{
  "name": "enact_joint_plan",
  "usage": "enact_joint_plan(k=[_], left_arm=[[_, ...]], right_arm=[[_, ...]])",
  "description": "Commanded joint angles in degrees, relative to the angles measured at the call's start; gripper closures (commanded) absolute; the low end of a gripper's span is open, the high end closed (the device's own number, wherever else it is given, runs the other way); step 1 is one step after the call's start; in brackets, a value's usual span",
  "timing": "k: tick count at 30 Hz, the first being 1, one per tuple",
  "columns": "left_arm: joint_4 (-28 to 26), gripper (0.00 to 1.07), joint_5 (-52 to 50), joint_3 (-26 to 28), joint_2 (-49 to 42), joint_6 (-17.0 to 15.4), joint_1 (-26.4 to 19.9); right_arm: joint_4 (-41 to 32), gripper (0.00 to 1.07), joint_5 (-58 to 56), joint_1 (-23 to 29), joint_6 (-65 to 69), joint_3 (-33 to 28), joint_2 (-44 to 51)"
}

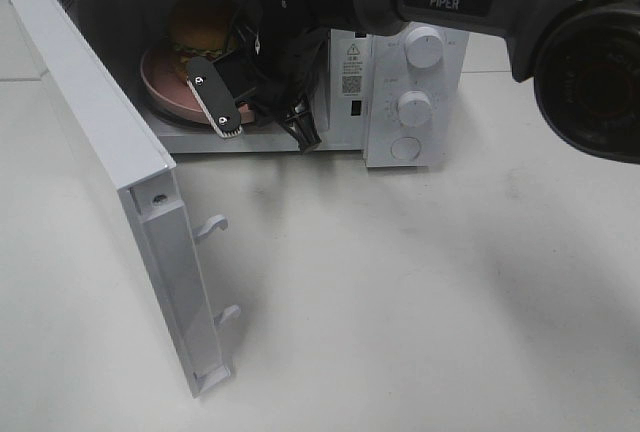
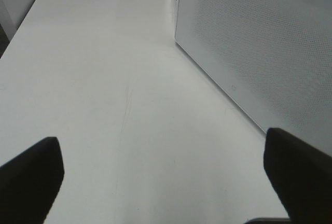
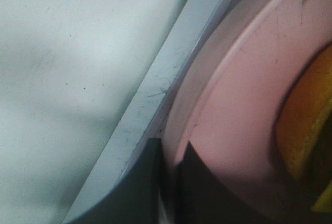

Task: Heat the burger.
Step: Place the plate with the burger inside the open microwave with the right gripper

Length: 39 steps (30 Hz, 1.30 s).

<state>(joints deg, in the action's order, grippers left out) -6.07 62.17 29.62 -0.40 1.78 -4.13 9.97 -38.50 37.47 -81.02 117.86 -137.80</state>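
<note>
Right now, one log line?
burger on plate in microwave; door open; right gripper shut on plate; left gripper open, empty

Left end effector [image 2: 166, 182] wide apart; right end effector [image 3: 168, 182] tight together, arm outstretched.

The right arm [image 1: 300, 7] hides a small part of the burger [image 1: 200, 24] and half the plate [image 1: 160, 80]; the sticker [image 1: 352, 67] text is unreadable.

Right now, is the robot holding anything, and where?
The right gripper pinches the pink plate by its rim; the left gripper holds nothing.
</note>
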Motion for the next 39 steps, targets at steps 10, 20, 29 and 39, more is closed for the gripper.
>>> enact_joint_plan(k=[10,20,29,39], left_arm=[[-0.40,0.05,-0.92,-0.11,-0.92,0.00,-0.29],[-0.40,0.05,-0.92,-0.11,-0.92,0.00,-0.29],[-0.40,0.05,-0.92,-0.11,-0.92,0.00,-0.29],[-0.40,0.05,-0.92,-0.11,-0.92,0.00,-0.29]], right_arm=[[0.80,0.88,4.01,-0.69,1.95,1.83,-0.86],[0.00,0.55,3.95,-0.57,2.52,1.83,-0.80],[-0.63,0.45,5.61,0.34,4.13,-5.44,4.18],[-1.60,0.37,7.85,0.74,6.59,-14.32,9.91]])
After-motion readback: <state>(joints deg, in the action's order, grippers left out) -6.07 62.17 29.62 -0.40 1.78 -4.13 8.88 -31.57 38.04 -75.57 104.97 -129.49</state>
